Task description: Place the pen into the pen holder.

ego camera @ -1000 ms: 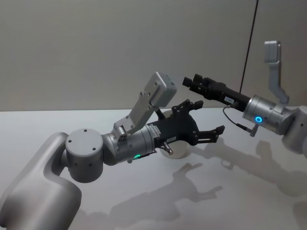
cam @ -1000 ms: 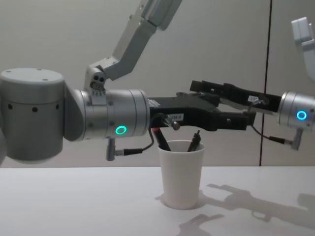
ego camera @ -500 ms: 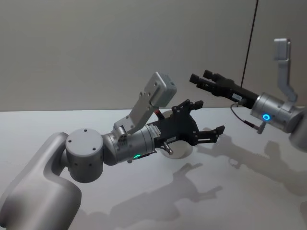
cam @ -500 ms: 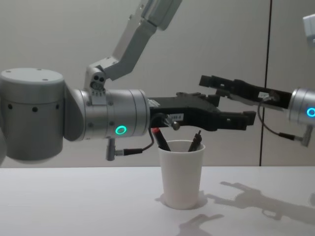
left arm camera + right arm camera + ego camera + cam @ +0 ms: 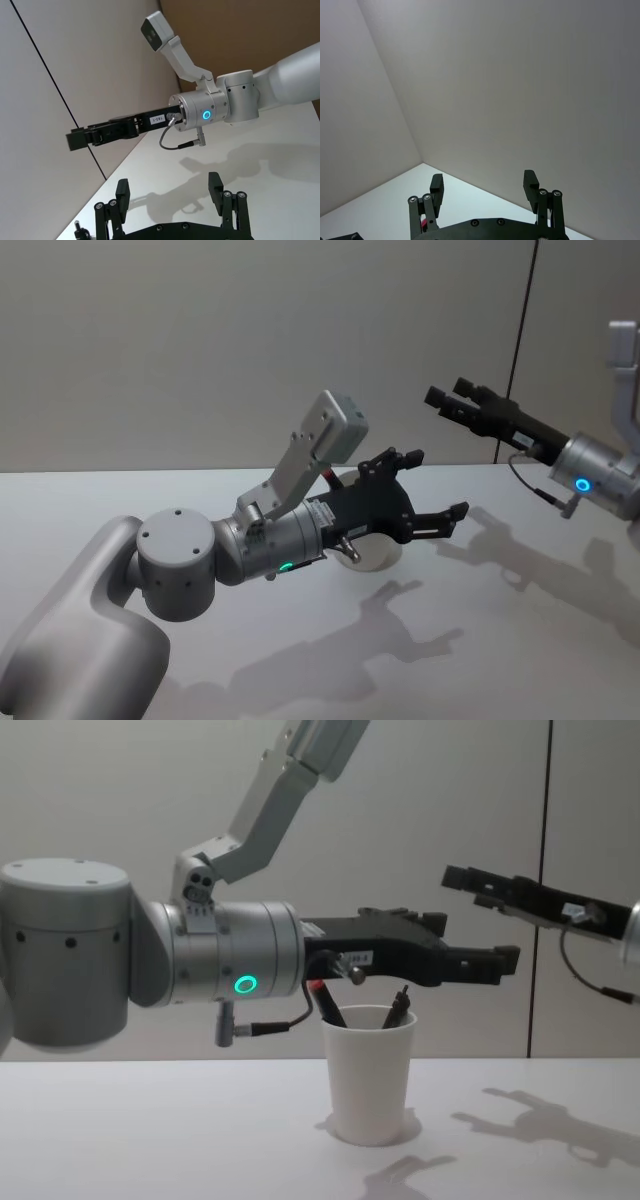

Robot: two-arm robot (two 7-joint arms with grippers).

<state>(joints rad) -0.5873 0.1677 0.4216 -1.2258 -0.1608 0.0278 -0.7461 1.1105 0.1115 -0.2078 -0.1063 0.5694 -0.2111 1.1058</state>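
Observation:
The pen holder (image 5: 368, 1080), a white paper cup, stands on the table with two pens in it: one with a red end (image 5: 322, 998) and a black one (image 5: 399, 1004). My left gripper (image 5: 470, 945) hovers just above the cup's rim, open, with nothing between its fingers. In the head view it (image 5: 435, 483) covers most of the cup (image 5: 378, 554). My right gripper (image 5: 450, 393) is up in the air to the right of the cup, open and empty. It shows in its own wrist view (image 5: 483, 181) and in the chest view (image 5: 462, 880).
White table (image 5: 150, 1140) with a grey wall behind and a dark vertical seam (image 5: 545, 820) at the right. The left wrist view shows the right gripper (image 5: 77, 140) farther off, above the table.
My right gripper has drawn back to the right and slightly up, away from the cup. The left arm, the cup and the pens have stayed still.

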